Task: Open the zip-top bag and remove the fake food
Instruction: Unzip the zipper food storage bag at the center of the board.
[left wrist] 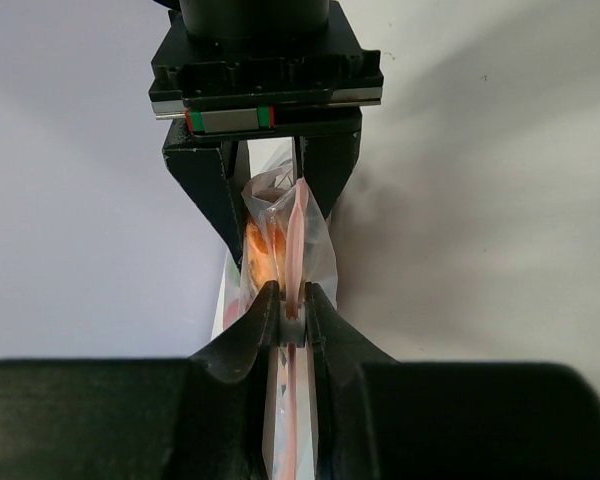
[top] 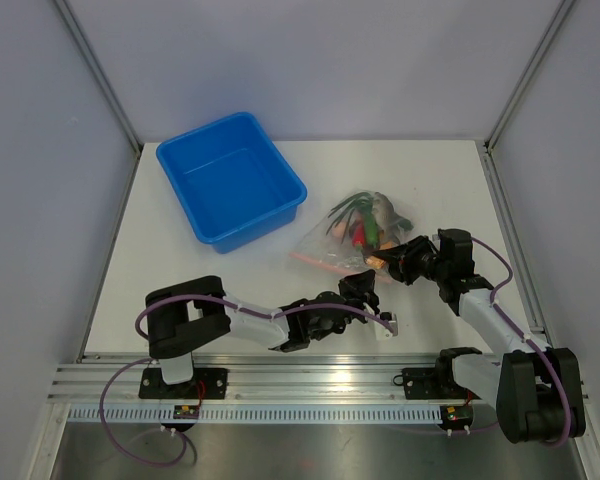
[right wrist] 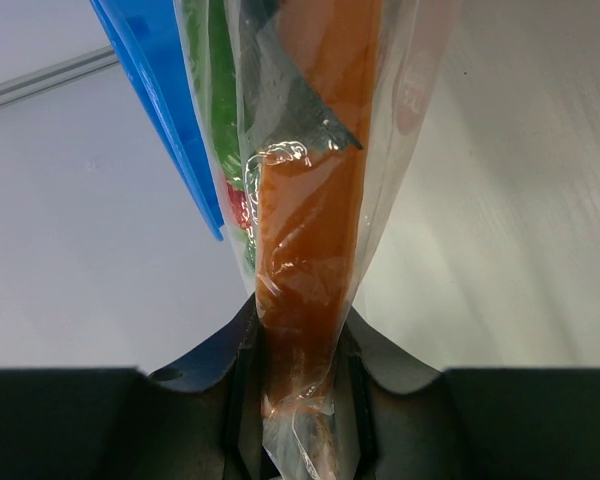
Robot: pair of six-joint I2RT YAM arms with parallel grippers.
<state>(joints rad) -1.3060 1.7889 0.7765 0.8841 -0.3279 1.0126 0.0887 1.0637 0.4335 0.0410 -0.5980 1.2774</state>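
My left gripper [left wrist: 288, 315] pinched the zip strip [left wrist: 296, 235] of the zip-top bag [top: 345, 235] held up above the table [top: 430, 180] beside the blue tub [top: 230, 185], my right gripper [right wrist: 298, 360] clamped film around an orange piece of fake food [right wrist: 310, 230], and I feared the slick plastic slipping free once I pulled.

Your left claw [top: 361, 283] and right claw [top: 392, 262] sit at the clear plastic zip-top bag [top: 325, 245] of toy foods [top: 365, 217]. A blue plastic tub [top: 230, 193] stands apart.
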